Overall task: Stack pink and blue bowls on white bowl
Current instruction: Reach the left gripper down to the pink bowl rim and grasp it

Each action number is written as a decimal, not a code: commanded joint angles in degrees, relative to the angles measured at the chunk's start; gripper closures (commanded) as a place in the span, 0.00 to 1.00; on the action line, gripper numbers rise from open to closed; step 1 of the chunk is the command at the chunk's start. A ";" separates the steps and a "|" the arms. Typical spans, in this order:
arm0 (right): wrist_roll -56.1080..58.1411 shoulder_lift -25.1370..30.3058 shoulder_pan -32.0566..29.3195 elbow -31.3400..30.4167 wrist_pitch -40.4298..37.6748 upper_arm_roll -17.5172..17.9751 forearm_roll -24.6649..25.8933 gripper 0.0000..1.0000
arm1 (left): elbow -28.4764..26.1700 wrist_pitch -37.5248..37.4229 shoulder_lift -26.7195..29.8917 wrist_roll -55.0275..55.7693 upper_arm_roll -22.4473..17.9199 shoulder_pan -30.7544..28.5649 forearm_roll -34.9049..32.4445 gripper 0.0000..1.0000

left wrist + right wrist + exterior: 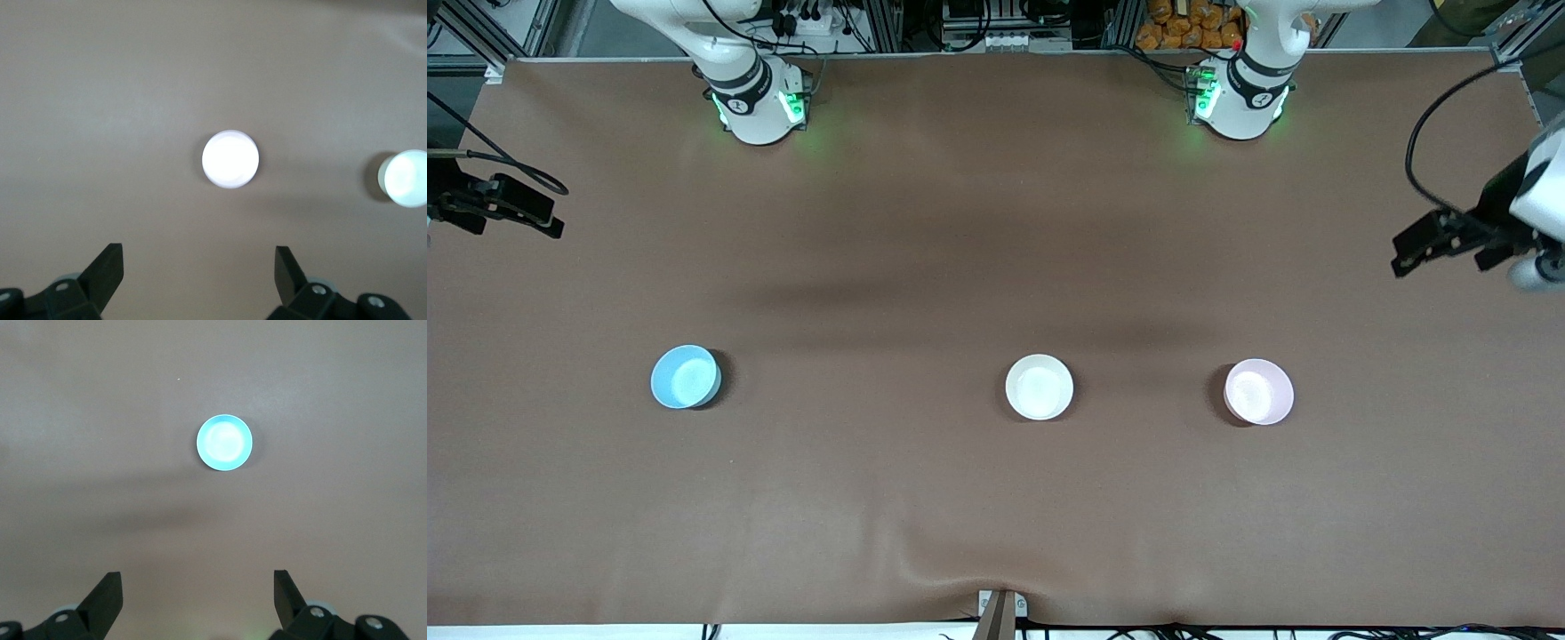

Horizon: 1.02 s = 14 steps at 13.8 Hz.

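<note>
Three small bowls stand in a row on the brown table. The blue bowl (pixel 685 377) is toward the right arm's end and shows in the right wrist view (pixel 225 443). The white bowl (pixel 1039 387) is in the middle. The pink bowl (pixel 1258 392) is toward the left arm's end. In the left wrist view the pink bowl (pixel 230 159) is central and the white bowl (pixel 405 179) sits at the edge. My left gripper (pixel 1414 249) (pixel 199 250) is open and empty, high over the table's end. My right gripper (pixel 547 218) (pixel 198 577) is open and empty over the other end.
The two arm bases (pixel 760 102) (pixel 1240 102) stand at the table's edge farthest from the front camera. A small clamp (pixel 1000 612) sits at the nearest edge, where the brown cover wrinkles. Cables hang by each gripper.
</note>
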<state>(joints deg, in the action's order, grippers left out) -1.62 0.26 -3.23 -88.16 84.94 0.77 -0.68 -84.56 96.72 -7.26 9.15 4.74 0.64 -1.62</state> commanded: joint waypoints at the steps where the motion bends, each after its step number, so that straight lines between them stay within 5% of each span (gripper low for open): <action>1: -0.67 0.00 0.15 0.27 -0.30 0.19 0.77 0.00 | -3.04 9.68 -6.35 -1.16 0.44 0.50 1.18 0.00; 8: -0.67 0.00 0.15 0.27 -0.30 0.19 0.77 0.00 | -18.43 31.39 -13.65 -5.88 0.97 0.15 1.27 0.00; 14: -0.67 0.00 0.15 0.27 -0.30 0.11 0.77 0.00 | -19.07 36.87 -22.26 -7.48 0.71 -3.18 1.18 0.09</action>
<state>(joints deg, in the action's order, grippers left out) -1.62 0.25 -3.23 -88.19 84.94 0.80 -0.68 -103.89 131.81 -28.02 3.19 5.29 -1.12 -1.62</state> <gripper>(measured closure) 0.000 0.057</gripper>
